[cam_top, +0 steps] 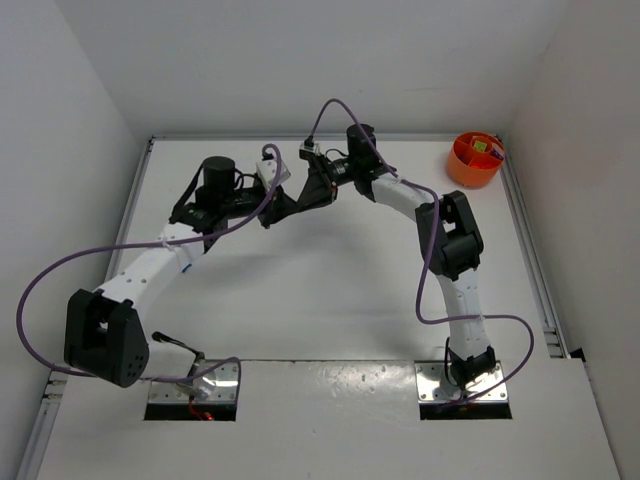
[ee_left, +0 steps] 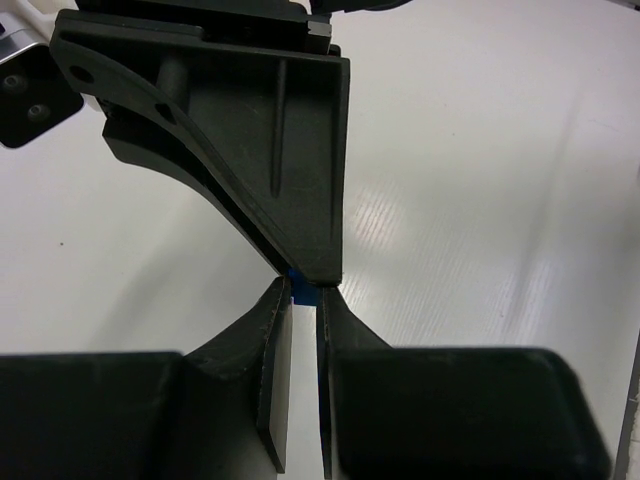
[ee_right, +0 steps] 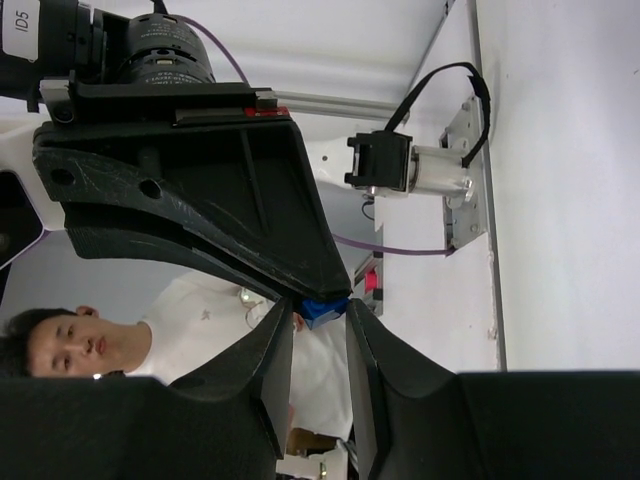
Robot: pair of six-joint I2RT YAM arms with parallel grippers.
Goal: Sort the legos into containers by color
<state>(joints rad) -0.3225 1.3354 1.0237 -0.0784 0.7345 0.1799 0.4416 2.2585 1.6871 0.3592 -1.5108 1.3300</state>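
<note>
Jaws narrow, our left gripper (ee_left: 304, 293) and right gripper (ee_right: 320, 323) both pinch one tiny bright-blue lego (ee_right: 322, 310) where their tips meet.

The only marking that can be read is on a white sticker (ee_right: 20, 18) in the top-left corner of the right wrist view, far up and to the left of the right claw (ee_right: 318, 318). It seems to say "ID5" in dark letters and is partly cut by the picture's edge. The sticker sits on the other arm, just left of its round black motor housing (ee_right: 150, 50); the overhead and left wrist views show no legible text.
</note>
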